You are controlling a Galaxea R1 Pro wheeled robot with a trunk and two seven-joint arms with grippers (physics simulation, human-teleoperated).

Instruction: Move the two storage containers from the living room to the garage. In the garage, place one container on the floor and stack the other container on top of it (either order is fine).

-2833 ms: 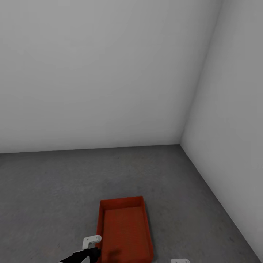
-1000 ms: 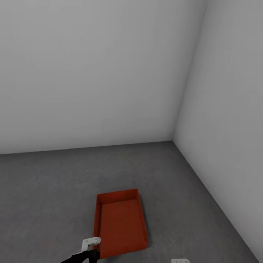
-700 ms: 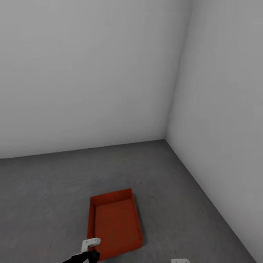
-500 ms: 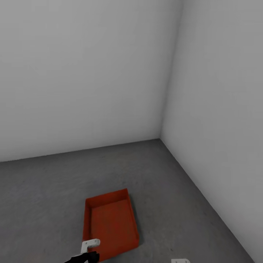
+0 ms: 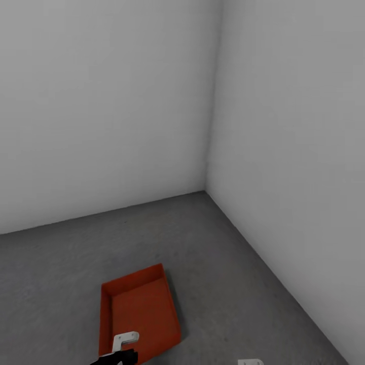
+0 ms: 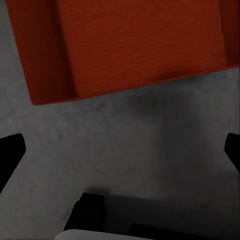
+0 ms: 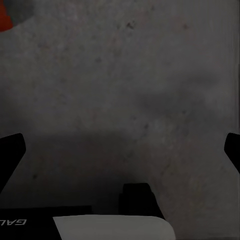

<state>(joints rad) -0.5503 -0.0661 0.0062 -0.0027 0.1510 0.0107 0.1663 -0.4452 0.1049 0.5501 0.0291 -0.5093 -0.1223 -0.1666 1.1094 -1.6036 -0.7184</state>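
1 orange-red rectangular open-top plastic bin [image 5: 139, 314] is seen lying empty on the dark grey mottled concrete floor [image 5: 228, 284], near the corner formed by 2 plain white walls [image 5: 101, 101]. Nothing is stacked on it. The left gripper [image 6: 120, 150] hangs just beside its short end, fingers spread and empty. The right gripper [image 7: 120, 150] is held over bare floor, fingers likewise spread.

Matte plastic container [image 5: 139, 314] on mottled concrete floor [image 5: 228, 274].
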